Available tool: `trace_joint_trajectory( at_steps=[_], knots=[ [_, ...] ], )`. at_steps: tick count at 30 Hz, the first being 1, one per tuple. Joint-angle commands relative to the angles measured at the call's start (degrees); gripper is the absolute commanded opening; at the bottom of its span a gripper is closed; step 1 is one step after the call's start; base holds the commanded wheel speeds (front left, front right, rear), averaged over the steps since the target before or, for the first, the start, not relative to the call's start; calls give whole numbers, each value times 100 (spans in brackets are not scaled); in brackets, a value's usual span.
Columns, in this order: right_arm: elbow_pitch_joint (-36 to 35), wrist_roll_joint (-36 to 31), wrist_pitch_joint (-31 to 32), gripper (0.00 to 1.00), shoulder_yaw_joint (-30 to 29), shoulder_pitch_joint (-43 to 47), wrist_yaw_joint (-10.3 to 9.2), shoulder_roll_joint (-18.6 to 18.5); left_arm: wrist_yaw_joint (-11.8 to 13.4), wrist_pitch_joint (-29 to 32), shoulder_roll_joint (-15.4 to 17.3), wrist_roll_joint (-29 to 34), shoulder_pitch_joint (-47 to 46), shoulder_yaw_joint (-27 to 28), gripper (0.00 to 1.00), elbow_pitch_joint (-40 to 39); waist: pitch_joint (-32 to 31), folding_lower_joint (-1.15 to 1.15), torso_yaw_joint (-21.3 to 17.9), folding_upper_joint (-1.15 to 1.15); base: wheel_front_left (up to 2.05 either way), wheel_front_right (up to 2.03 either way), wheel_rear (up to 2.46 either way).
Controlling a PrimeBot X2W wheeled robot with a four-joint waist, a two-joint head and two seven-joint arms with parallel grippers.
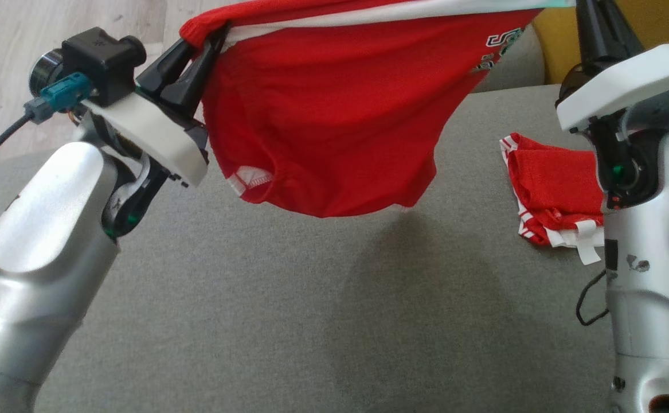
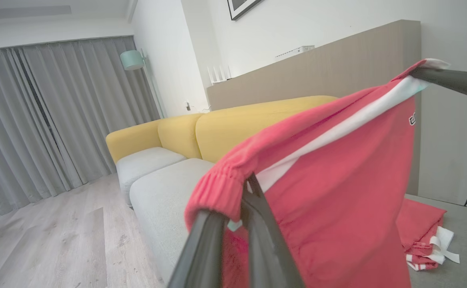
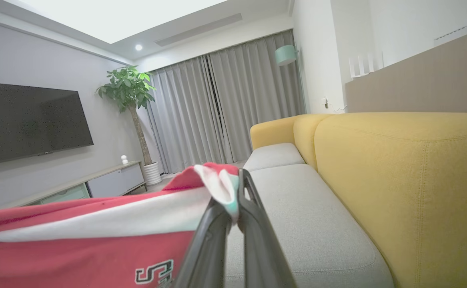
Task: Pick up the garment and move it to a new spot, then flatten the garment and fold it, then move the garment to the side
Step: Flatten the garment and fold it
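Observation:
The garment is a pair of red shorts with a white side stripe and a printed logo. It hangs stretched between both grippers above the grey sofa seat, its lower edge sagging free of the cushion. My left gripper is shut on the elastic waistband corner at the upper left; in the left wrist view that gripper pinches the gathered red band. My right gripper is shut on the opposite corner at the top right, and in its own view the gripper clamps the red and white edge.
A second red and white garment lies folded on the seat at the right, beside my right arm. The yellow backrest runs along the far side. Pale wood floor lies beyond the sofa's left edge.

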Motion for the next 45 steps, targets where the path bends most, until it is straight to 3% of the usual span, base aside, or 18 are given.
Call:
trace_joint_trajectory(
  at_steps=[1,8,17,25,29,34,38,41,45],
  knots=[
    [-198,-57,61,0,49,-247,-4,116,-17,15,261,-101,-297,283,0,-129,-62,0,-6,0,0,0,0],
    [-656,-56,337,0,-10,115,-4,126,-9,129,321,-391,111,192,0,-619,-147,0,42,0,0,0,0],
    [-1449,-170,875,0,-88,559,-4,127,243,515,554,-708,563,244,0,-1546,-40,0,90,0,0,0,0],
    [-1298,-251,1068,0,-102,236,-4,127,303,938,562,-1040,344,347,0,-1470,475,0,67,0,0,0,0],
    [-660,-359,944,0,-25,-618,-4,128,181,1087,519,-1041,-400,413,0,-959,1196,0,2,0,0,0,0],
    [555,-669,289,0,52,-2181,-4,128,23,878,332,-959,-1672,444,0,60,2072,0,-98,0,0,0,0],
    [1581,-1028,-505,0,-5,-3290,-4,128,-20,286,348,-680,-2675,228,0,831,2562,0,-162,0,0,0,0],
    [2577,-944,-1340,0,-226,-3904,-4,128,-24,-520,309,-726,-3286,-169,0,1353,2809,0,-176,0,0,0,0],
    [3546,-840,-1757,0,-225,-3950,-4,128,-25,-995,191,-1030,-3369,-716,0,1656,2916,0,-82,0,0,0,0]
  ],
)
